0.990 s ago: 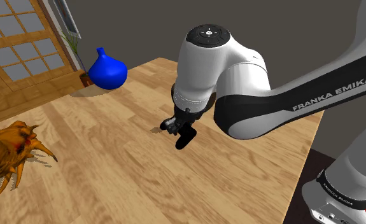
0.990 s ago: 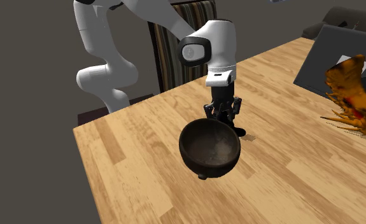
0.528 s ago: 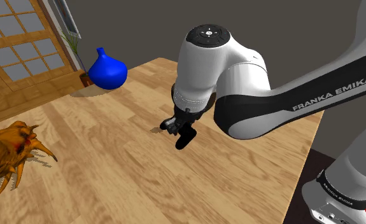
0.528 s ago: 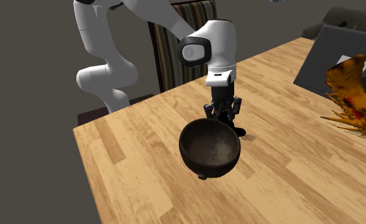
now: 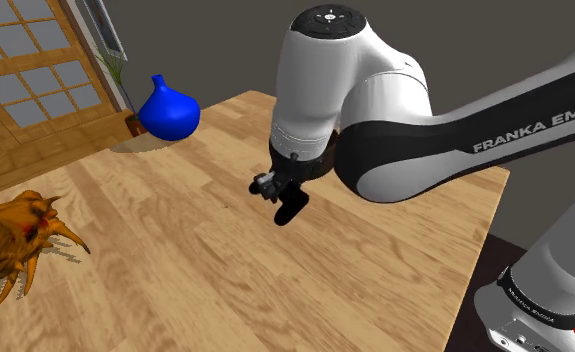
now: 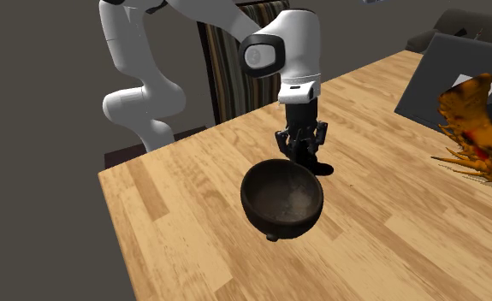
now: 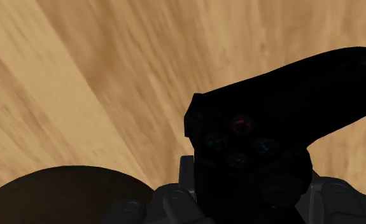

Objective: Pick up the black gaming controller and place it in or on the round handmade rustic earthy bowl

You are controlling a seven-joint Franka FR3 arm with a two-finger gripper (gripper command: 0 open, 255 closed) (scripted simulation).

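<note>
The black gaming controller point(image 5: 289, 207) hangs just above the wooden table point(image 5: 175, 260), clasped in my black gripper point(image 5: 278, 190), which is shut on it. In the wrist view the controller point(image 7: 270, 121) shows coloured buttons and one grip sticking out past the fingers. The round dark brown bowl point(image 6: 282, 198) stands upright on the table directly in front of the gripper point(image 6: 305, 152) in the second exterior view, with the controller point(image 6: 315, 164) just behind its far rim. An edge of the bowl point(image 7: 67, 194) shows beside the gripper in the wrist view.
A blue vase point(image 5: 167, 110) stands at the table's far corner in the shoulder view. An orange spiky figure point(image 5: 15, 245) lies at that view's left edge, and a dark grey slab point(image 6: 432, 73) lies behind that figure point(image 6: 471, 120) in the second exterior view. A striped chair point(image 6: 235, 60) stands behind the table.
The arm has risen a little, lifting the controller off the table. The bowl has not moved.
</note>
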